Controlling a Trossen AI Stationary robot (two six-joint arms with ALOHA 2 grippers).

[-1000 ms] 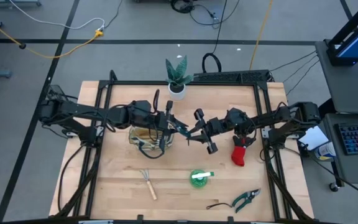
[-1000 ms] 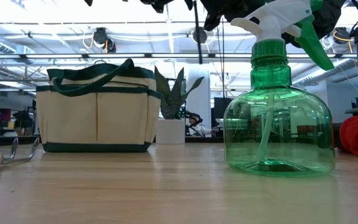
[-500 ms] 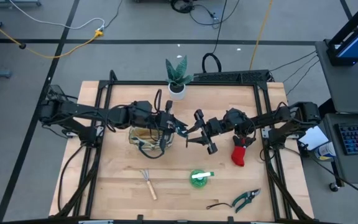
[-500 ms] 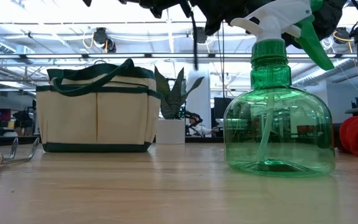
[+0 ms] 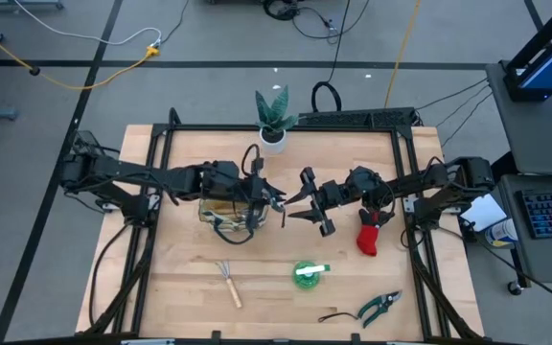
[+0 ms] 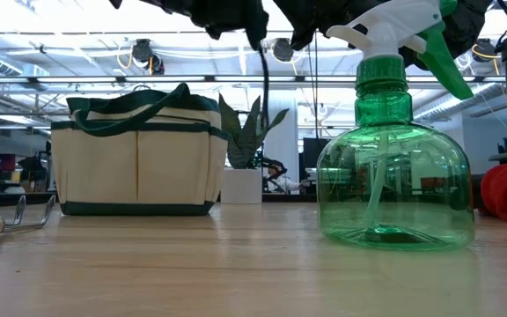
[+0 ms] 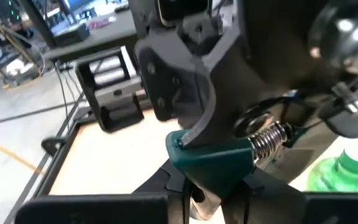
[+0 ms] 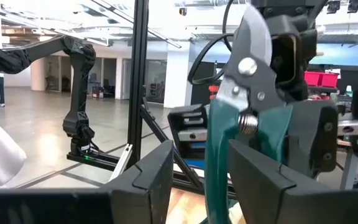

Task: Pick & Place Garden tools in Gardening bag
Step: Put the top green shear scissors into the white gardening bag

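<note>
Teal-handled pruning shears [image 5: 278,201] hang in the air between my two grippers, just right of the cream gardening bag [image 5: 226,211], which stands on the table [image 6: 139,154]. My left gripper [image 5: 264,198] is over the bag's right end and shut on the shears [image 7: 213,162]. My right gripper [image 5: 295,206] is open; its fingers stop just short of the shears' teal handle [image 8: 218,174], blade upward [image 8: 250,43]. A thin dark strap [image 6: 262,62] hangs below them. My left gripper pinches the shears' teal handle [image 7: 211,167] between its two fingers, close to the spring [image 7: 269,140]. The fingers come level from the table's left. The shears are lifted clear of the table and the bag.
On the table lie a wooden-handled mini rake [image 5: 228,281], a green spray bottle [image 5: 307,273], a second pair of shears [image 5: 379,307] at the near right, and a red glove [image 5: 369,235] under the right arm. A plant in a white pot [image 5: 274,120] stands at the far edge.
My left gripper has gone a little toward the table's left, toward the bag, taking the shears with it; the hanging strap has shifted left in the low view. My right gripper has stayed in place.
</note>
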